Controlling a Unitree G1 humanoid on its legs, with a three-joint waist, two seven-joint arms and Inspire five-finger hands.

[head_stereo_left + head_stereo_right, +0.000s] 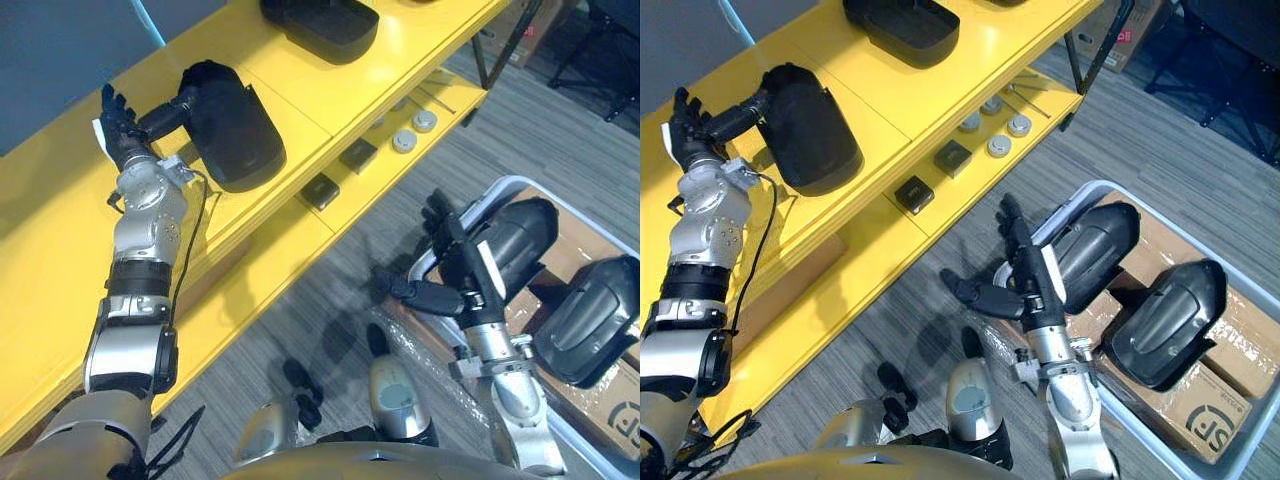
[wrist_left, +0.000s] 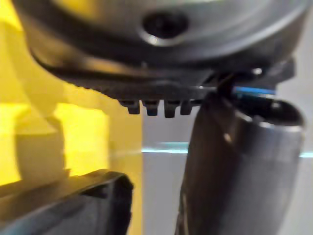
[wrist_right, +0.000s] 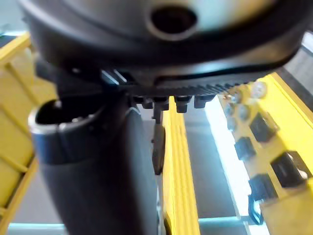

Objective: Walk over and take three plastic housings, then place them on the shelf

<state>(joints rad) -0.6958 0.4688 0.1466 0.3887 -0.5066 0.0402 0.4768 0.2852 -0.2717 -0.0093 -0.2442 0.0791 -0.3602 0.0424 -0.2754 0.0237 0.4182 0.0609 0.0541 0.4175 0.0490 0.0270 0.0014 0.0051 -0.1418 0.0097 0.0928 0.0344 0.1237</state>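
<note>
One black plastic housing (image 1: 232, 128) lies on the yellow shelf (image 1: 60, 220). My left hand (image 1: 122, 130) is at its narrow end, fingers straight and open, thumb (image 2: 239, 161) reaching out to the housing's tip. A second housing (image 1: 322, 24) lies further along the shelf. Two more housings (image 1: 522, 238) (image 1: 592, 310) rest in a pale bin (image 1: 1080, 196) on the floor. My right hand (image 1: 462, 262) hovers at the bin's near rim beside the closer housing, fingers straight, thumb (image 1: 418, 294) spread, holding nothing.
The shelf's lower level carries two dark square parts (image 1: 322, 190) (image 1: 358, 155) and round grey discs (image 1: 404, 142). Cardboard (image 1: 1205, 425) lines the bin's bottom. Grey carpet (image 1: 330, 290) runs between shelf and bin. A black stand's legs (image 1: 590, 50) are at the far right.
</note>
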